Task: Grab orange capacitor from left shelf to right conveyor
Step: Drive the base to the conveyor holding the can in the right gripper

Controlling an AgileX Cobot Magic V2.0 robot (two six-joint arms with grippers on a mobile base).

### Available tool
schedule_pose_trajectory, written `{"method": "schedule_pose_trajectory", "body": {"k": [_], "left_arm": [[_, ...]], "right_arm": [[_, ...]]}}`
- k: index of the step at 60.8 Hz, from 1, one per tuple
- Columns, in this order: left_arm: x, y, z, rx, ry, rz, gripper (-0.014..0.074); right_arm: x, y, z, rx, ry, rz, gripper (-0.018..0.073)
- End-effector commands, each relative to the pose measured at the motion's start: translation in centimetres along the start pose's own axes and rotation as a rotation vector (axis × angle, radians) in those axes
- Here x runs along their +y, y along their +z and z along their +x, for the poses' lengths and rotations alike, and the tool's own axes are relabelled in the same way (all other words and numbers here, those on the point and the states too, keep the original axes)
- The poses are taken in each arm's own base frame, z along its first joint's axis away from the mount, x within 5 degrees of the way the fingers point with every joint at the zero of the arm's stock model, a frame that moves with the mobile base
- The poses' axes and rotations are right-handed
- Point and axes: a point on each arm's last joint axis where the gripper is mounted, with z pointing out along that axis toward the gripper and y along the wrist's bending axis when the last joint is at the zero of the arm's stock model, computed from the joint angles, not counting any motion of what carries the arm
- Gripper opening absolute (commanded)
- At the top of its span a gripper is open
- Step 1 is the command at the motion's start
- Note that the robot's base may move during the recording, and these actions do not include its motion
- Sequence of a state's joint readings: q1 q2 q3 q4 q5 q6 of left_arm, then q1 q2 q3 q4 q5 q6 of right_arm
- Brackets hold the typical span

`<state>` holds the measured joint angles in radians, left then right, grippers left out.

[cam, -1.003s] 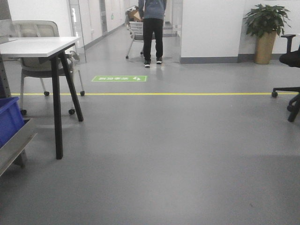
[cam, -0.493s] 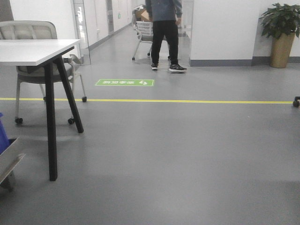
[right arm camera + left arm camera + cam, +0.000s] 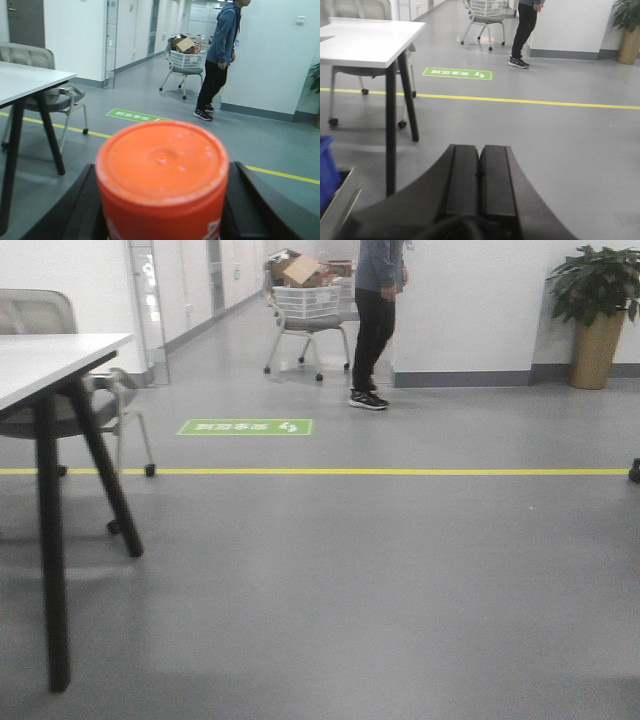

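Observation:
The orange capacitor (image 3: 161, 155) fills the right wrist view, its round end towards the camera and white print low on its side. My right gripper (image 3: 164, 172) is shut on it, with a black finger pressing on each side. In the left wrist view my left gripper (image 3: 479, 148) is shut with nothing in it, its pads pressed together above the grey floor. A corner of the left shelf (image 3: 340, 205) shows at that view's lower left, with a blue bin (image 3: 326, 170) on its steel rail. The right conveyor is out of view.
A white table (image 3: 40, 360) on black legs stands at the left, with a grey chair (image 3: 30, 315) behind it. A person (image 3: 378, 310) stands beside a wheeled cart (image 3: 305, 300) in the corridor. A potted plant (image 3: 597, 300) is far right. A yellow line (image 3: 350, 471) crosses the floor.
The front view has shifted: the blue bin and shelf rail slid out at the left and the table moved leftward. The person stepped from in front of the cart to its right.

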<state>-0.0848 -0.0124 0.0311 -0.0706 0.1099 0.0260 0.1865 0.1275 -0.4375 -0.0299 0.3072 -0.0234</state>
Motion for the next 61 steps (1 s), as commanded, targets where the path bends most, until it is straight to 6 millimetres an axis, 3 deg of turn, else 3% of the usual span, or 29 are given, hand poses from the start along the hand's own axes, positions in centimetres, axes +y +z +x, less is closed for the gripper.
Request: {"method": "schedule_pose_trajectory", "body": {"k": [1, 61], "left_arm": [[0.03, -0.16, -0.96, -0.096, -0.005, -0.005, -0.0127], [0.03, -0.16, -0.96, -0.096, -0.005, -0.005, -0.0127]], "right_arm": [[-0.09, -0.04, -1.64, -0.108, -0.016, 0.009, 0.0164], [-0.09, -0.04, -1.64, -0.108, -0.016, 0.009, 0.0164]]}}
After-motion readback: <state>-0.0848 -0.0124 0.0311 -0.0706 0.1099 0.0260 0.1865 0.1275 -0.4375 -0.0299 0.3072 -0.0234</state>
